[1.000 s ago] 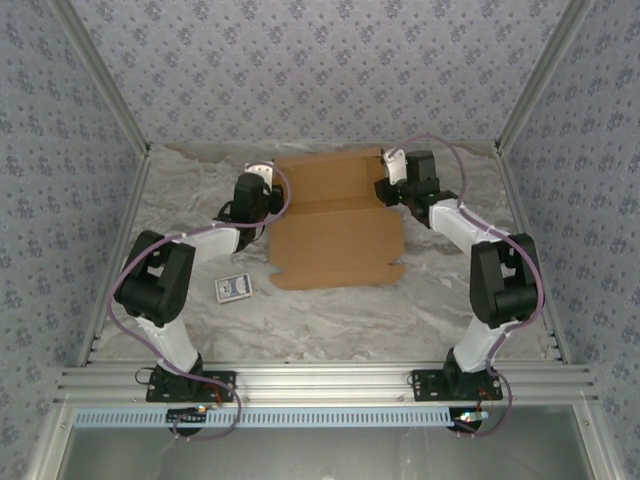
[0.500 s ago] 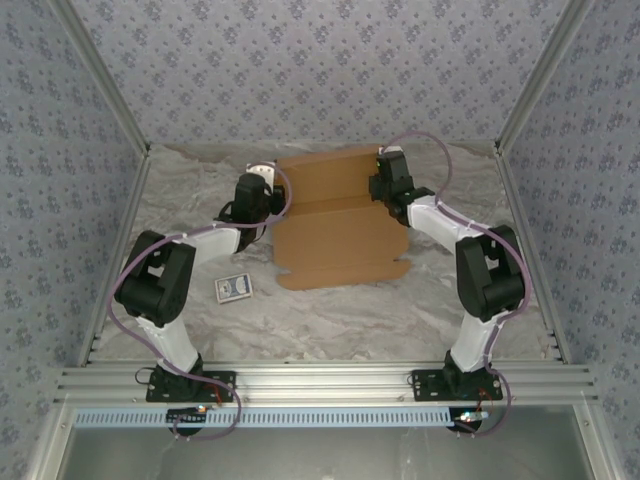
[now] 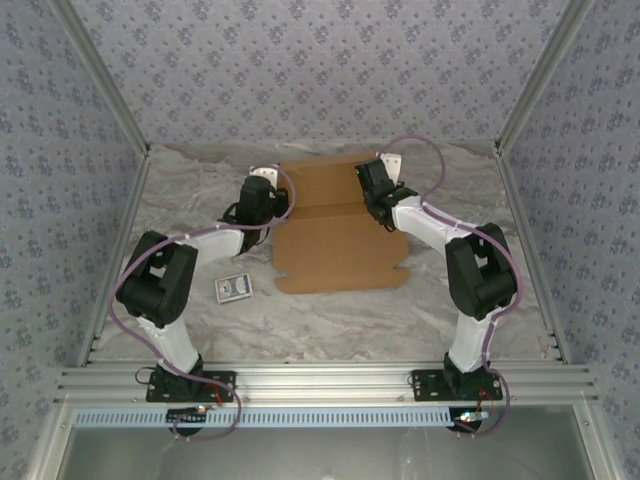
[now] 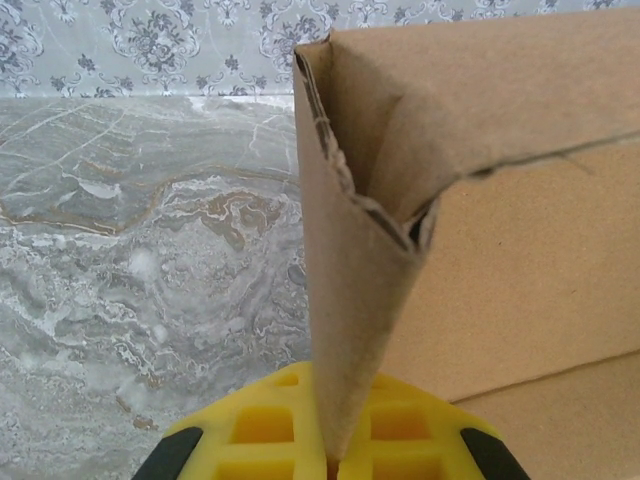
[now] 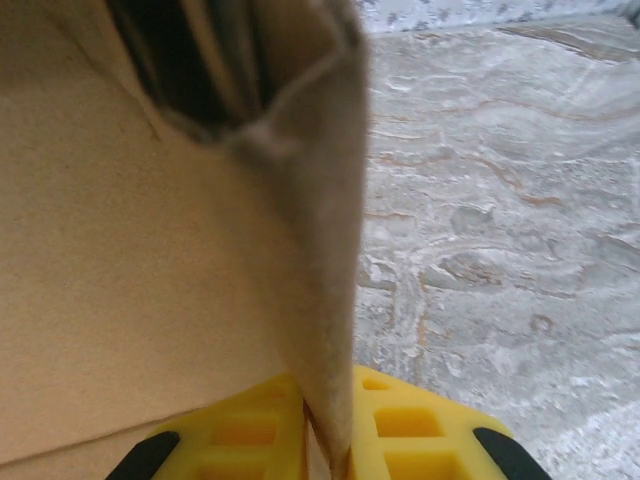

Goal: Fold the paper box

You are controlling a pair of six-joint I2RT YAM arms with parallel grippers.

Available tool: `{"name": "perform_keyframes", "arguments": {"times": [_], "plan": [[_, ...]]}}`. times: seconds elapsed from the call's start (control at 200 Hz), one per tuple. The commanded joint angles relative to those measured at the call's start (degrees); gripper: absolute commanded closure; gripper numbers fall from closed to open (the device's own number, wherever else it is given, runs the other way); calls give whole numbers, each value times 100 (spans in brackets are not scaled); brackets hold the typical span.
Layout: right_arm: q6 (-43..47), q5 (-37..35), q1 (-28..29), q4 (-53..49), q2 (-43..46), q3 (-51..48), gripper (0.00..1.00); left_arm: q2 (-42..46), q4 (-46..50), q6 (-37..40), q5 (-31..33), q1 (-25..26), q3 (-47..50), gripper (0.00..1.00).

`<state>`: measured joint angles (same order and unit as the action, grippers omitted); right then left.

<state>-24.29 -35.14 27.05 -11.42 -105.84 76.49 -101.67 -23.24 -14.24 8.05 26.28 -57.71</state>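
Note:
The paper box (image 3: 335,225) is a brown die-cut cardboard sheet lying mid-table, its far part folded up. My left gripper (image 3: 268,195) is at the sheet's left edge, shut on an upright side flap (image 4: 350,330) that rises between its yellow fingers (image 4: 260,425). My right gripper (image 3: 372,195) is over the sheet's right side, shut on the upright right flap (image 5: 325,300), pinched between its yellow fingers (image 5: 410,430). Behind each flap stands the raised back panel (image 4: 520,250).
A small blue-and-white card packet (image 3: 234,289) lies on the marble table (image 3: 330,320) left of the sheet's near corner. Patterned walls and an aluminium frame (image 3: 520,110) enclose the table on three sides.
My right gripper has turned almost in place, closing tighter on the right flap. The sheet's near edge shifted slightly. The left arm has stayed put.

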Motion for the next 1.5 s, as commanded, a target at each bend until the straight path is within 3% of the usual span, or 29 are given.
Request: {"name": "perform_keyframes", "arguments": {"times": [0.0, 0.2, 0.864, 1.149, 1.369, 1.494], "plan": [[-436, -1123, -32, -478, -112, 243, 85, 244, 239, -97, 431, -9, -192, 100], [-465, -1197, -48, -599, -90, 242, 83, 272, 266, -88, 487, -14, -169, 100], [1083, 1964, -349, 650, 826, -667, 40, 272, 314, 16, 435, -9, -227, 100], [1504, 2149, -496, 565, 977, -766, 35, 311, 319, 18, 386, -9, -222, 100], [2242, 3407, -899, 834, 1115, -1135, 34, 358, 330, 53, 350, -9, -221, 100], [2439, 4111, -1175, 902, 1410, -1444, 25, 369, 349, 81, 356, -14, -232, 100]]}}
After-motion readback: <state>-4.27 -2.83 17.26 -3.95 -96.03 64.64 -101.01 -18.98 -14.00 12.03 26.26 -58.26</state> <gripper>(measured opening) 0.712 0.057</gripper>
